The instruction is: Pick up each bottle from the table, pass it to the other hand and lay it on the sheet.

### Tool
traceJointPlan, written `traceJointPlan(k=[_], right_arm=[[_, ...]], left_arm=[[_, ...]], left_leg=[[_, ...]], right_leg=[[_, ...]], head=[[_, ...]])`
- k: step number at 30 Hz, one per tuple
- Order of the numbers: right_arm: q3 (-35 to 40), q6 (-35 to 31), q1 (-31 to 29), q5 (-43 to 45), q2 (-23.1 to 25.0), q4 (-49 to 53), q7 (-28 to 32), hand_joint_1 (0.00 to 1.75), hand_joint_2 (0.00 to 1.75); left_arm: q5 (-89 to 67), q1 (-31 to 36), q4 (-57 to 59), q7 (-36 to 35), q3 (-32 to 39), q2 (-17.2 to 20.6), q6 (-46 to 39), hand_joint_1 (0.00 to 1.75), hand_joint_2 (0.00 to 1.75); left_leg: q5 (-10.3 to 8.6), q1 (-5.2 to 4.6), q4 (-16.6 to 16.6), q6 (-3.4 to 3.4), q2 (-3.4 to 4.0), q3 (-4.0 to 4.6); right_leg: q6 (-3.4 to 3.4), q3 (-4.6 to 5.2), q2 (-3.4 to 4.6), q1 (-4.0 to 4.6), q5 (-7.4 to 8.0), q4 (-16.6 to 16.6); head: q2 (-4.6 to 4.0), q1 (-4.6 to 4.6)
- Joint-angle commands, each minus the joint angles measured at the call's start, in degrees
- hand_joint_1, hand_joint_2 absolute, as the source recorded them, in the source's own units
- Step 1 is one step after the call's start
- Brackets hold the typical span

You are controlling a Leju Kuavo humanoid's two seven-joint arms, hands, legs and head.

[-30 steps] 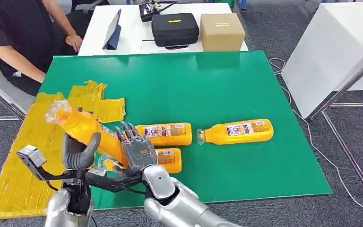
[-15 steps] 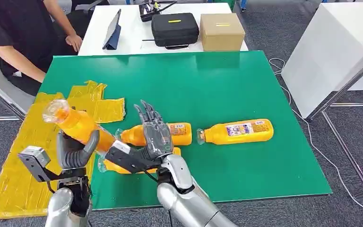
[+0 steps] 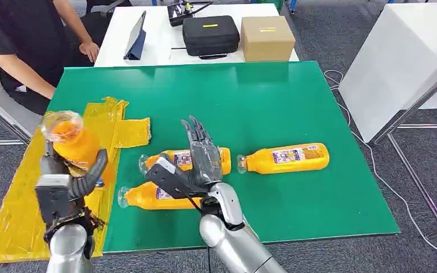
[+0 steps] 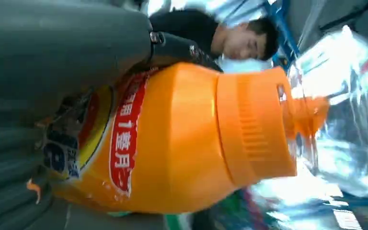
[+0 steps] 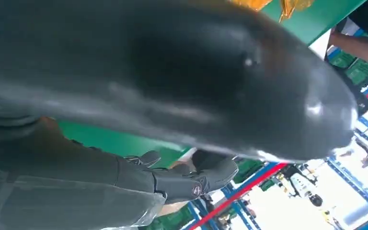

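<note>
My left hand (image 3: 62,190) grips an orange bottle (image 3: 73,145) with a clear cap, held raised and nearly upright over the yellow sheet (image 3: 28,187) at the table's left edge. The left wrist view shows the same bottle (image 4: 172,139) close up in my left hand (image 4: 38,72). My right hand (image 3: 196,162) hovers open, fingers straight, over the middle of the green table (image 3: 250,96). Under and beside it lie two orange bottles (image 3: 176,160) (image 3: 148,196). A third bottle (image 3: 287,158) lies to its right. The right hand (image 5: 172,96) appears dark and blurred in its wrist view.
A person in black (image 3: 28,40) sits at the far left corner, one hand on their lap, beside the white table (image 3: 148,34) behind. A black case (image 3: 210,34), a cardboard box (image 3: 267,37) and a tablet (image 3: 136,37) stand there. A white panel (image 3: 398,62) stands right.
My right hand moved right, still open, over the lying bottles. My left hand carried the bottle left and tipped it more upright above the sheet.
</note>
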State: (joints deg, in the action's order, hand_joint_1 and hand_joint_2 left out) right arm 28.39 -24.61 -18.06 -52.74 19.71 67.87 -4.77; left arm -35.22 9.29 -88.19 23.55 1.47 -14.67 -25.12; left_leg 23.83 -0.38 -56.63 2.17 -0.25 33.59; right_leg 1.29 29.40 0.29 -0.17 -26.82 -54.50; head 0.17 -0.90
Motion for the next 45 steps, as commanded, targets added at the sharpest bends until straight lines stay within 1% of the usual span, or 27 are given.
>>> traceJointPlan(k=[1, 2, 3, 5, 7, 10, 11, 12, 13, 14, 17, 20, 21, 23, 24, 27, 28, 30, 31, 33, 34, 35, 36, 37, 40, 43, 45], right_arm=[[-2.7, 1.2, 0.5, 2.1, -1.8, 1.8, 0.9, 0.0, 0.0], [-2.6, 1.2, 0.6, 2.4, -1.8, 1.9, 1.1, 0.0, 0.0], [-2.4, 1.4, 0.6, 2.8, -1.8, 1.9, 1.4, 0.0, 0.0], [-2.1, 1.7, 0.6, 3.0, -1.8, 1.9, 1.5, 0.0, 0.0], [-2.0, 1.7, 0.6, 3.1, -1.8, 1.7, 1.6, 0.0, 0.0], [-2.0, 1.7, 0.6, 3.1, -1.8, 1.7, 1.6, 0.0, 0.0], [-1.9, 1.8, 0.6, 3.3, -1.8, 1.6, 1.7, 0.0, 0.0], [-1.6, 2.0, 0.5, 3.6, -1.9, 1.4, 1.9, 0.0, 0.0], [-1.4, 2.0, 0.5, 3.9, -2.0, 1.2, 1.9, 0.0, 0.0], [-1.3, 2.1, 0.6, 4.2, -2.0, 1.1, 2.2, 0.0, 0.0], [-0.6, 2.2, 1.2, 4.8, -2.4, 0.8, 2.9, 0.0, 0.0], [0.5, 2.1, 2.0, 5.5, -3.1, 1.2, 3.5, 0.0, 0.0], [0.5, 2.1, 2.0, 5.5, -3.1, 1.2, 3.5, 0.0, 0.0], [0.5, 2.1, 2.0, 5.5, -3.1, 1.2, 3.5, 0.0, 0.0], [0.5, 2.1, 2.0, 5.5, -3.1, 1.2, 3.5, 0.0, 0.0], [0.6, 2.1, 2.1, 5.6, -3.2, 1.2, 3.6, 0.0, 0.0], [0.9, 2.1, 2.1, 5.8, -3.4, 1.3, 3.8, 0.0, 0.0], [1.9, 2.1, 2.3, 6.9, -3.8, 1.1, 4.6, 0.0, 0.0], [2.5, 2.1, 2.2, 7.5, -4.0, 0.7, 5.0, 0.0, 0.0], [4.1, 1.6, 1.7, 9.0, -4.5, -0.6, 5.6, 0.0, 0.0], [4.4, 1.6, 1.5, 9.3, -4.5, -0.9, 5.7, 0.0, 0.0], [4.7, 1.5, 1.4, 9.5, -4.5, -1.2, 5.8, 0.0, 0.0], [5.2, 1.3, 1.4, 10.0, -4.5, -1.7, 6.0, 0.0, 0.0], [5.6, 1.1, 1.5, 10.3, -4.7, -1.8, 6.0, 0.0, 0.0], [5.7, 0.9, 2.2, 10.5, -5.1, -1.3, 6.0, 0.0, 0.0], [6.0, 1.0, 2.8, 10.6, -5.4, -0.4, 5.9, 0.0, 0.0], [6.2, 1.3, 2.5, 10.4, -5.1, -0.7, 5.5, 0.0, 0.0]], left_arm=[[-28.2, 10.5, 25.7, -8.5, -5.4, 8.5, -12.0, 1.75, 1.75], [-28.4, 11.0, 28.6, -8.2, -5.8, 8.5, -14.0, 1.75, 1.75], [-33.0, 11.8, 32.6, -10.5, -7.2, 9.4, -14.7, 1.75, 1.75], [-36.5, 11.8, 34.9, -12.2, -7.6, 9.8, -14.9, 1.75, 1.75], [-37.1, 11.0, 34.3, -11.5, -6.6, 9.5, -14.9, 1.75, 1.75], [-37.1, 11.0, 34.3, -11.5, -6.6, 9.5, -14.9, 1.75, 1.75], [-39.1, 11.3, 35.5, -12.6, -6.6, 9.7, -14.9, 1.75, 1.75], [-42.0, 11.2, 36.4, -14.0, -6.1, 9.7, -14.9, 1.75, 1.75], [-41.1, 11.0, 37.5, -12.8, -5.6, 10.4, -14.9, 1.75, 1.75], [-44.9, 10.6, 37.9, -15.1, -4.9, 10.0, -14.9, 1.75, 1.75], [-50.4, 9.5, 39.1, -15.7, -2.6, 10.2, -14.9, 1.75, 1.75], [-53.6, 9.0, 40.7, -17.5, -4.0, 11.4, -14.9, 1.75, 1.75], [-53.6, 9.0, 40.7, -17.5, -4.0, 11.4, -14.9, 1.75, 1.75], [-53.6, 9.0, 40.7, -17.5, -4.0, 11.4, -14.9, 1.75, 1.75], [-53.6, 9.0, 40.7, -17.5, -4.0, 11.4, -14.9, 1.75, 1.75], [-53.9, 9.1, 41.0, -17.7, -4.2, 11.5, -14.9, 1.75, 1.75], [-54.8, 9.3, 42.3, -18.8, -5.3, 12.1, -14.9, 1.75, 1.75], [-54.8, 9.7, 44.6, -22.9, -10.9, 15.0, -14.9, 1.75, 1.75], [-54.8, 9.8, 45.3, -24.4, -12.8, 16.0, -14.9, 1.75, 1.75], [-54.8, 10.7, 48.4, -26.9, -16.6, 18.1, -14.9, 1.75, 1.75], [-54.8, 11.3, 49.7, -27.9, -17.7, 18.6, -14.9, 1.75, 1.75], [-54.8, 11.7, 50.6, -28.4, -18.3, 18.9, -14.9, 1.75, 1.75], [-54.8, 12.7, 53.2, -28.0, -18.9, 19.4, -14.9, 0.02, 1.75], [-54.8, 12.5, 53.1, -28.8, -18.0, 19.2, -14.9, 0.0, 0.0], [-54.7, 11.9, 52.6, -27.2, -17.1, 19.2, -14.9, 0.0, 0.0], [-54.6, 9.8, 49.2, -25.4, -13.9, 18.8, -14.9, 0.0, 0.0], [-54.3, 8.2, 45.6, -23.7, -11.5, 18.2, -14.9, 0.0, 0.0]], left_leg=[[-0.06, 0.0, 0.2, -0.16, -0.32, -0.25], [-0.08, -0.03, 0.2, -0.12, -0.33, -0.24], [-0.05, -0.02, 0.1, -0.08, -0.22, -0.19], [-0.05, -0.03, 0.1, -0.09, -0.22, -0.23], [-0.01, -0.02, 0.2, -0.13, -0.13, -0.29], [-0.01, -0.01, 0.1, -0.07, -0.06, -0.09], [0.04, 0.03, 0.1, -0.15, -0.11, -0.24], [0.02, 0.02, 0.1, -0.12, -0.08, -0.17], [0.0, 0.02, 0.1, -0.11, -0.05, -0.14], [0.01, 0.01, 0.1, -0.12, -0.07, -0.17], [0.01, 0.01, 0.1, -0.11, 0.03, -0.21], [0.02, 0.02, 0.1, -0.1, 0.05, -0.18], [0.05, 0.03, 0.1, -0.15, 0.04, -0.28], [0.04, 0.01, 0.1, -0.09, 0.04, -0.18], [0.08, 0.01, 0.1, -0.15, 0.08, -0.31], [0.01, 0.02, 0.1, -0.08, -0.01, -0.08], [0.05, 0.03, 0.1, -0.13, -0.06, -0.18], [0.01, 0.02, 0.1, -0.08, 0.0, -0.09], [0.06, 0.04, 0.1, -0.14, 0.03, -0.23], [0.01, 0.01, 0.1, -0.09, 0.02, -0.12], [0.04, 0.03, 0.1, -0.16, 0.03, -0.25], [0.01, 0.01, 0.1, -0.11, 0.02, -0.14], [0.04, 0.04, 0.2, -0.2, 0.03, -0.33], [0.01, 0.0, 0.1, -0.1, 0.07, -0.2], [0.03, 0.0, 0.2, -0.13, 0.12, -0.35], [0.08, 0.03, 0.2, -0.19, 0.27, -0.56], [0.06, 0.0, 0.2, -0.13, 0.16, -0.53]], right_leg=[[-0.03, -0.35, -0.36, -0.01, -0.05, 0.1], [-0.02, -0.32, -0.35, -0.03, -0.04, 0.1], [-0.01, -0.25, -0.24, -0.02, -0.03, 0.1], [0.0, -0.29, -0.24, -0.04, -0.04, 0.1], [0.0, -0.34, -0.16, -0.03, -0.05, 0.1], [0.0, -0.13, -0.09, -0.01, -0.02, 0.1], [-0.02, -0.31, -0.16, 0.03, -0.07, 0.1], [-0.01, -0.23, -0.13, 0.02, -0.05, 0.1], [-0.01, -0.18, -0.09, 0.01, -0.03, 0.1], [-0.01, -0.21, -0.11, 0.0, -0.04, 0.1], [-0.01, -0.23, 0.0, 0.01, -0.01, 0.1], [-0.01, -0.2, 0.01, 0.02, -0.01, 0.1], [-0.02, -0.31, 0.0, 0.03, -0.04, 0.2], [-0.01, -0.22, 0.02, 0.01, -0.03, 0.1], [-0.01, -0.36, 0.04, 0.01, -0.06, 0.1], [0.0, -0.12, -0.04, 0.01, -0.02, 0.1], [-0.01, -0.25, -0.1, 0.03, -0.06, 0.1], [-0.01, -0.13, -0.01, 0.01, -0.01, 0.1], [-0.01, -0.29, 0.0, 0.03, -0.04, 0.1], [-0.01, -0.16, -0.01, 0.01, -0.01, 0.1], [-0.03, -0.29, -0.02, 0.02, -0.04, 0.1], [-0.02, -0.17, -0.01, 0.01, -0.01, 0.1], [-0.05, -0.37, -0.01, 0.03, -0.04, 0.2], [-0.02, -0.22, 0.05, 0.0, 0.0, 0.1], [-0.03, -0.37, 0.09, 0.01, 0.0, 0.1], [-0.03, -0.56, 0.24, 0.03, 0.02, 0.2], [-0.03, -0.53, 0.15, 0.01, 0.0, 0.1]], head=[[0.0, 0.0], [0.0, 0.0], [0.0, 0.02], [0.0, 0.0], [0.02, 0.0], [0.0, 0.0], [0.02, 0.0], [0.02, 0.0], [0.0, 0.0], [0.0, 0.0], [0.0, 0.0], [0.0, 0.0], [0.0, 0.0], [0.02, -0.02], [0.0, 0.0], [0.02, -0.02], [0.0, 0.0], [0.0, 0.0], [0.0, 0.0], [0.02, 0.0], [0.02, -0.02], [0.0, 0.0], [0.0, -0.02], [0.0, 0.0], [0.02, 0.0], [0.0, 0.0], [0.0, 0.0]])
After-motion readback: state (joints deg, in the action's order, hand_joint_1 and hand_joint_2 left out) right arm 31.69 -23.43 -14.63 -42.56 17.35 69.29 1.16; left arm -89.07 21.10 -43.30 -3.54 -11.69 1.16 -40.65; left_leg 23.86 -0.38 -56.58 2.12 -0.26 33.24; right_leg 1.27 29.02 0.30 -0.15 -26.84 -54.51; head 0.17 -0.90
